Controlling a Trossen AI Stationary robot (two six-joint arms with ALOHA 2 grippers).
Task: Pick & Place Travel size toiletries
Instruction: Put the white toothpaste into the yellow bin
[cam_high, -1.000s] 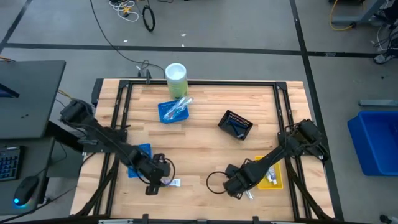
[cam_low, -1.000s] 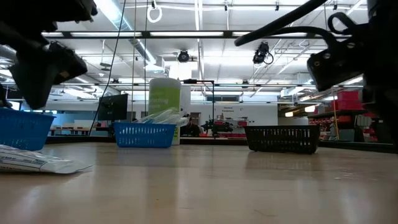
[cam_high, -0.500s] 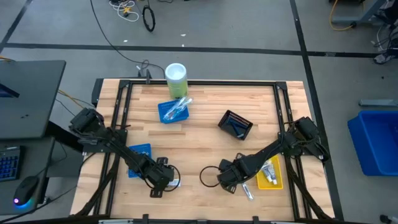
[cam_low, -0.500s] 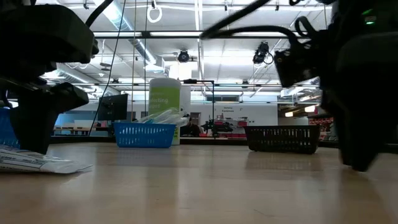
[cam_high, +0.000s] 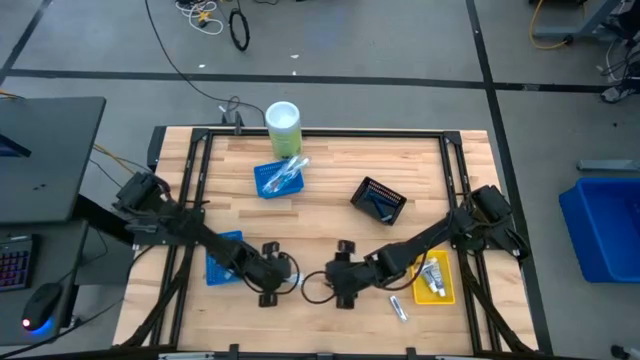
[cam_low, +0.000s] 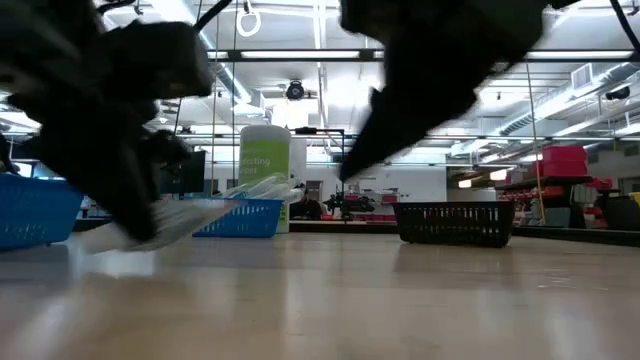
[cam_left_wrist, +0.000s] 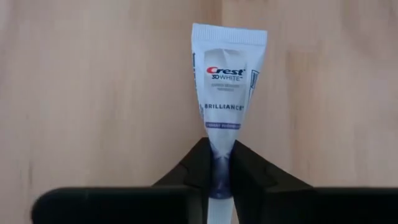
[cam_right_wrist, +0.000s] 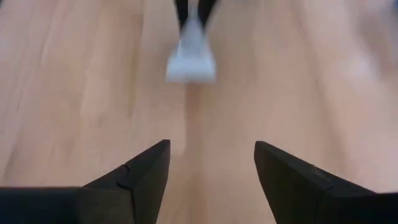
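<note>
A small white toothpaste tube (cam_left_wrist: 225, 81) with blue print sticks out forward from my left gripper (cam_left_wrist: 219, 167), which is shut on it near the table's front middle (cam_high: 282, 274). In the low view the tube (cam_low: 195, 215) is tilted, its flat crimped end higher. My right gripper (cam_right_wrist: 211, 168) stands open just right of it (cam_high: 338, 280), facing the tube (cam_right_wrist: 191, 59) with nothing between its fingers. Another small toiletry (cam_high: 398, 308) lies flat on the table near the yellow tray. My left gripper pinches the tube's narrow end (cam_left_wrist: 221, 163) between its two fingers. The fingers come slanting down from the table's left and cross the tube steeply. The flat crimped end (cam_left_wrist: 229, 36) points away from the fingers toward the table's right. Whether the tube touches the table I cannot tell.
A blue tray (cam_high: 280, 178) with slim toiletries and a green-and-white cylinder (cam_high: 283, 122) stand at the far middle. A black tray (cam_high: 380, 200) sits right of centre, a yellow tray (cam_high: 436, 278) with tubes at the right, and a second blue tray (cam_high: 224, 256) at the left.
My left gripper has come down on the tube lying near the front edge, shut on it, and moved it a little toward the right and far edges. My right gripper has travelled toward the table's left, closing on the left gripper.
</note>
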